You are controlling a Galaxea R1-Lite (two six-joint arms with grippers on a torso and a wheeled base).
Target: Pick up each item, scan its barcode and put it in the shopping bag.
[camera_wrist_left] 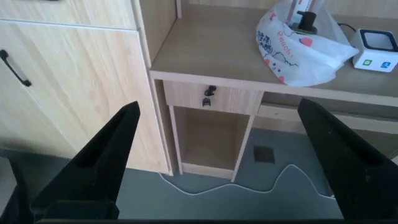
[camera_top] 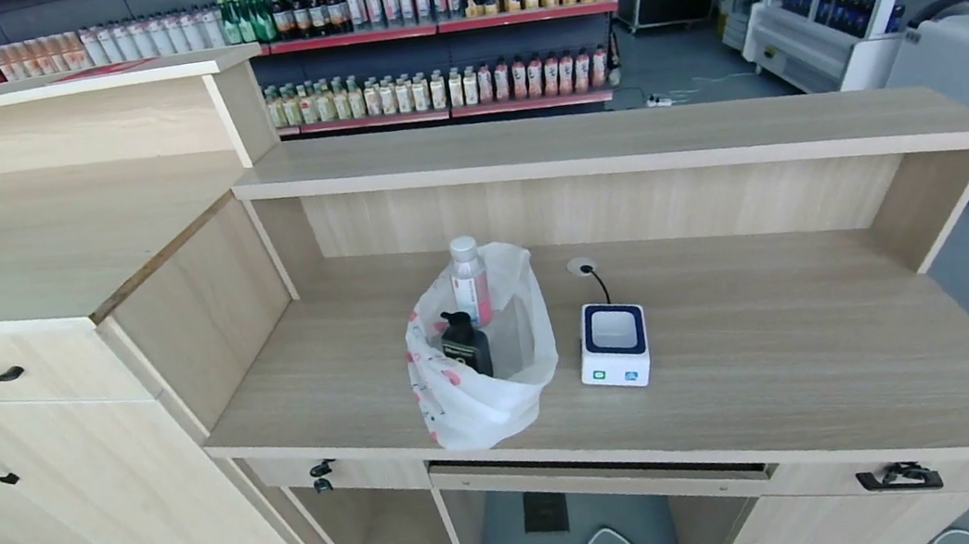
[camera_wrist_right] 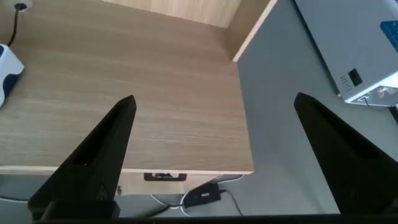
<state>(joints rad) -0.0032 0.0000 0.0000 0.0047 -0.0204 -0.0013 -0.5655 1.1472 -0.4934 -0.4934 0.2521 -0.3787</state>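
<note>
Now, bottles: clear bottle [camera_top: 469, 279] and pump bottle [camera_top: 465, 342] stand in the shopping bag [camera_top: 465, 406], left of the scanner [camera_top: 613, 344].
Handling: smooth, rigid, likely light; you'd grip mid-body.
Grippers: left gripper [camera_wrist_left: 219, 106], right gripper [camera_wrist_right: 214, 98] wide open, empty.

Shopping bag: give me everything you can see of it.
The shopping bag is thin, white, half-transparent plastic with red and dark print, crumpled and slack. It sits on the wooden counter near the front edge, its mouth open upward. Inside stand a black pump-top bottle and, behind it, a taller clear bottle with a pale cap and pink label that rises above the rim. The white scanner sits close on the robot's right; bag and scanner do not touch.
</note>
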